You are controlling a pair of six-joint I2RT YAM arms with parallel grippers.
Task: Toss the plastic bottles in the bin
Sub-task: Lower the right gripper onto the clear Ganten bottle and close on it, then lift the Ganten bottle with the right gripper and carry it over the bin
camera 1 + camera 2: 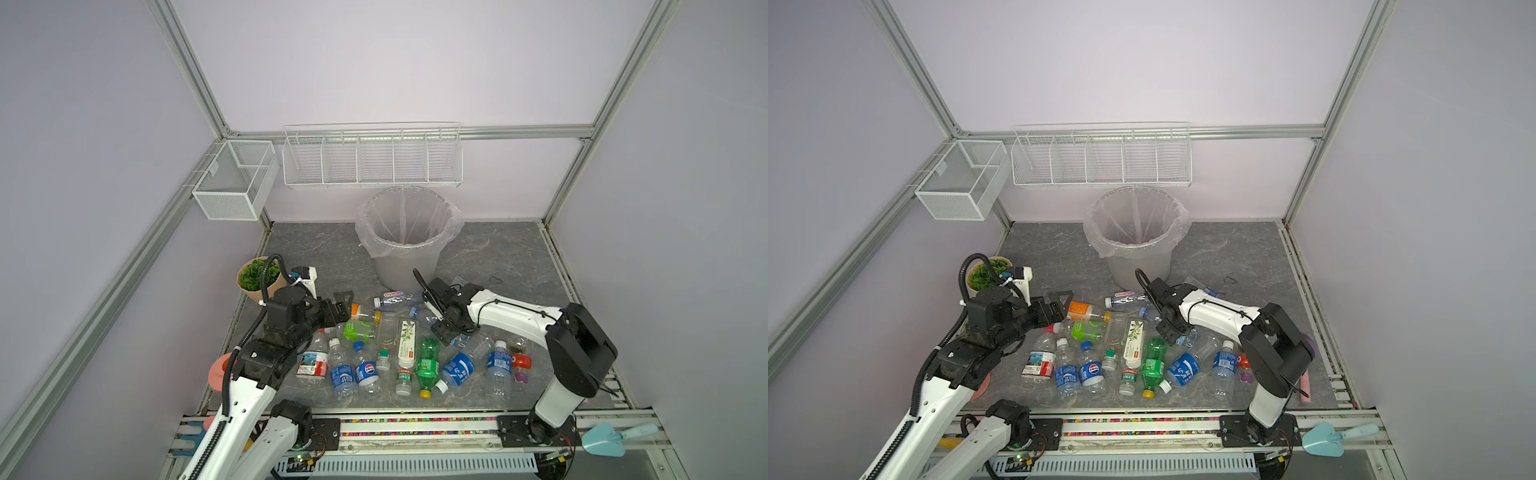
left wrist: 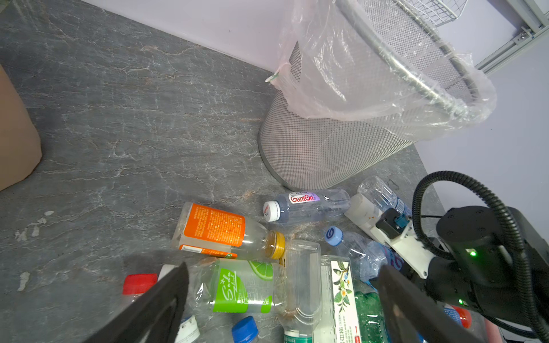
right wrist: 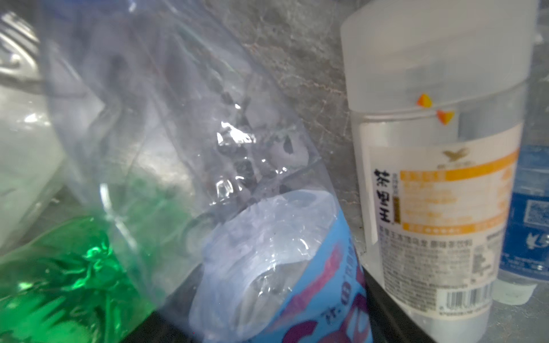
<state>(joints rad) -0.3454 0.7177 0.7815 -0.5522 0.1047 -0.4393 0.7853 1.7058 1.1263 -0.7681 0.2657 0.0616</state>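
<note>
The left claw [image 1: 344, 305] gapes open beside the plastic bottles [image 1: 428, 365] strewn on the tabletop [image 1: 498, 257] at lower centre, below the bin [image 1: 405, 266]. The right claw [image 1: 436, 319] straddles a crumpled blue-labelled bottle [image 3: 267, 252]; grip unclear.

pale lilac walls [image 1: 395, 62] close the space on three sides, plain and evenly lit, with no hard shadows. aluminium frame posts [image 1: 192, 70] run up the corners, and a horizontal rail [image 1: 519, 132] crosses the back wall. the worktop [image 1: 498, 249] is dark grey with lighter marbled veins (a few pale chips show in the left wrist view). a long white wire rack [image 1: 372, 160] of five compartments hangs on the back rail. a smaller white mesh basket [image 1: 232, 183] hangs on the left side, near the rack but apart.
</note>
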